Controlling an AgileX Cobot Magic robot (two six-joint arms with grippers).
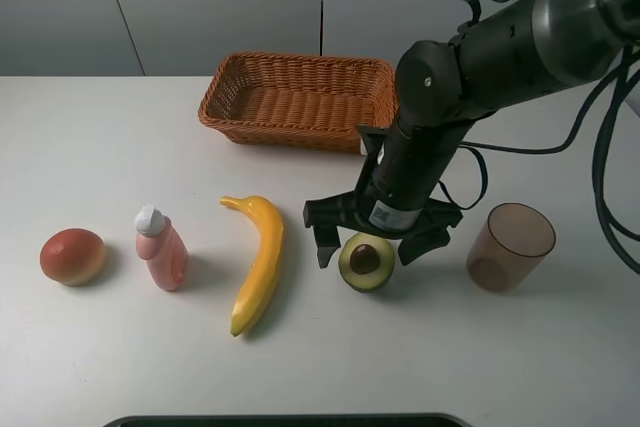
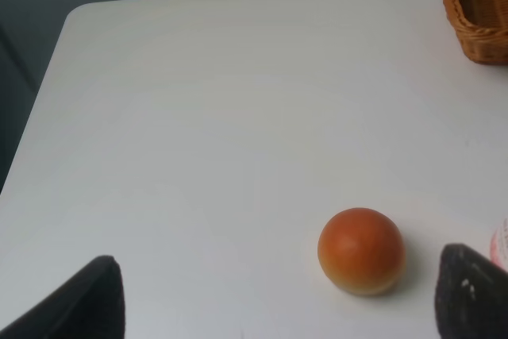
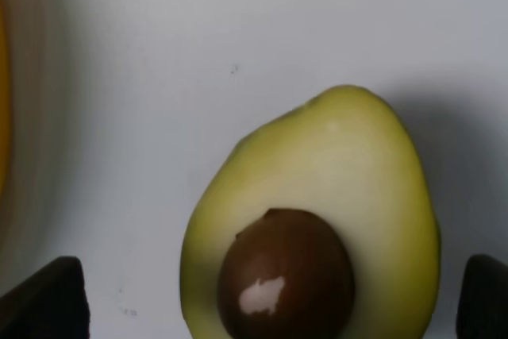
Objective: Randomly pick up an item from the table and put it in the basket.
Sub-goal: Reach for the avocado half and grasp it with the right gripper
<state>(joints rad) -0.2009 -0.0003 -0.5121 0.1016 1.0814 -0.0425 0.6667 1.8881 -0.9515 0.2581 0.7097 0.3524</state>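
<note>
Scene: a large plain white tabletop (image 1: pixel 120 147) carries a row of objects, with the rectangular orange-brown wicker basket (image 1: pixel 290 132) near its far edge.

Task item: the small halved avocado (image 1: pixel 366 261) lies cut face up, with yellow-green flesh and a brown round pit. It rests on the table between a long yellow banana (image 1: pixel 258 262) and a translucent brown cup (image 1: pixel 510 247), and is well apart from the basket.

Right gripper (image 1: pixel 367 247): it is lowered directly over the avocado with its black fingers spread, one on each side of the fruit. The right wrist view shows both fingertips flanking the avocado (image 3: pixel 317 228). Bare table shows beside one of them, and no squeeze is evident.

Left gripper (image 2: pixel 274 303): its fingers are parted and hold nothing, above the table near the round orange-red fruit (image 2: pixel 361 250). This arm does not appear in the exterior high view.

Bystanders: a pink bottle with a white cap (image 1: pixel 160 249) stands upright between the orange-red fruit and the banana.

Basket contents: the visible interior shows only weave.

Progress: the task is judged early, at the pre-grasp stage. The approach is still finishing, and the item is not yet lifted.

Remaining: the fingers must be closed on the avocado, the avocado raised and carried to the basket, then released inside.
</note>
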